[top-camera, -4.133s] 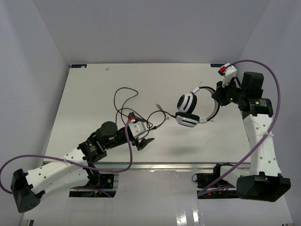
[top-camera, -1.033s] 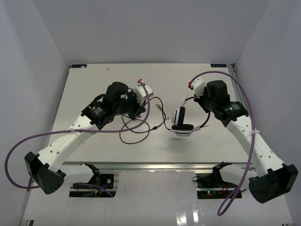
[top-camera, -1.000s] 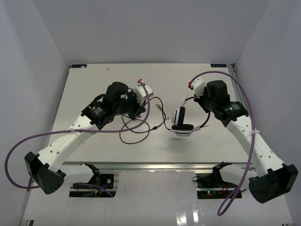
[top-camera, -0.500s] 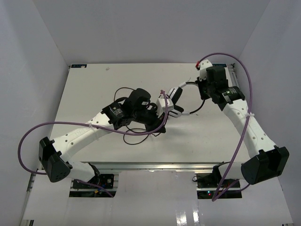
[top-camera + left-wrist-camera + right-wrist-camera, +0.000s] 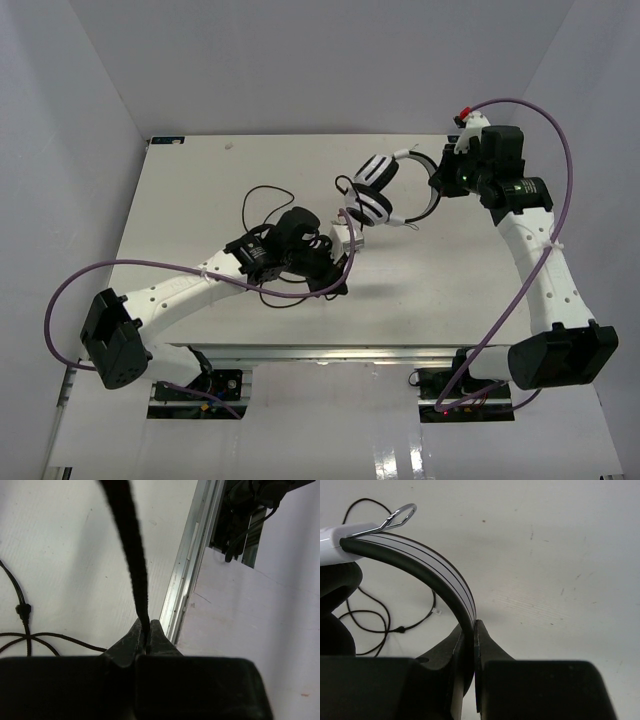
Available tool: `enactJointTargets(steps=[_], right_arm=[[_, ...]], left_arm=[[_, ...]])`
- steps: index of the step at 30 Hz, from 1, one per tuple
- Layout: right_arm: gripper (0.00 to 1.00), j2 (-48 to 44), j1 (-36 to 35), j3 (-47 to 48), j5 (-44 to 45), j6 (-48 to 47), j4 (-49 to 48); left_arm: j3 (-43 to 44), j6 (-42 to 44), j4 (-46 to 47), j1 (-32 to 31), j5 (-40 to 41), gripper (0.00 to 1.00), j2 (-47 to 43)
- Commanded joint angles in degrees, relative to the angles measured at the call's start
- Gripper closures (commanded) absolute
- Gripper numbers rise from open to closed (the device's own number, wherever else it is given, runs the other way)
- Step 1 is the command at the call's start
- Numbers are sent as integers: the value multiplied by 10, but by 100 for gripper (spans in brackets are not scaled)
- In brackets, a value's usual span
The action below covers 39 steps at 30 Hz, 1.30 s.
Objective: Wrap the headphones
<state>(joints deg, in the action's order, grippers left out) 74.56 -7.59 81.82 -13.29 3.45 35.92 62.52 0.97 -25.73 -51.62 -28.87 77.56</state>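
Note:
The headphones [image 5: 373,190] hang lifted over the middle-back of the white table, striped earcups to the left. My right gripper [image 5: 438,184] is shut on their headband [image 5: 427,567], which runs up and left from between the jaws [image 5: 471,630]. The thin black cable [image 5: 262,200] lies in loose loops on the table left of the earcups. My left gripper [image 5: 333,283] points toward the table's near edge and is shut on a stretch of that cable [image 5: 131,545], which rises slack from the jaws [image 5: 145,632]. More loops lie at the left [image 5: 20,610]. The plug cannot be made out.
The aluminium rail of the near table edge [image 5: 192,570] runs just beyond my left fingertips, with dark electronics [image 5: 250,510] below it. Purple arm cables [image 5: 545,115] arc above the right arm and trail beside the left arm [image 5: 70,290]. White walls enclose the table.
My right arm has swung back and slightly left, carrying the headphones toward the back. My left arm has moved a little to the right and turned toward the near edge, holding the cable.

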Motion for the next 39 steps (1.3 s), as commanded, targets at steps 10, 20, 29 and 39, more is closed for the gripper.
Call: enactJointTargets(steps=[10,20,29,39], right_arm=[[92,-84,-7,-27,-41,-20,-53],[92,-105,-2,14,-83,-5,-28],[92,-79,57,21,-205,60,-18],[92,-53,69,15,-257,111,-29]], left_arm=[[28,3,25,-2,10,100,-23],[-18,24,15,17,-32,100,-2],[-87,33,61,48,-24,100,-68],[-93,-5,173,49,-25,99,-83]])
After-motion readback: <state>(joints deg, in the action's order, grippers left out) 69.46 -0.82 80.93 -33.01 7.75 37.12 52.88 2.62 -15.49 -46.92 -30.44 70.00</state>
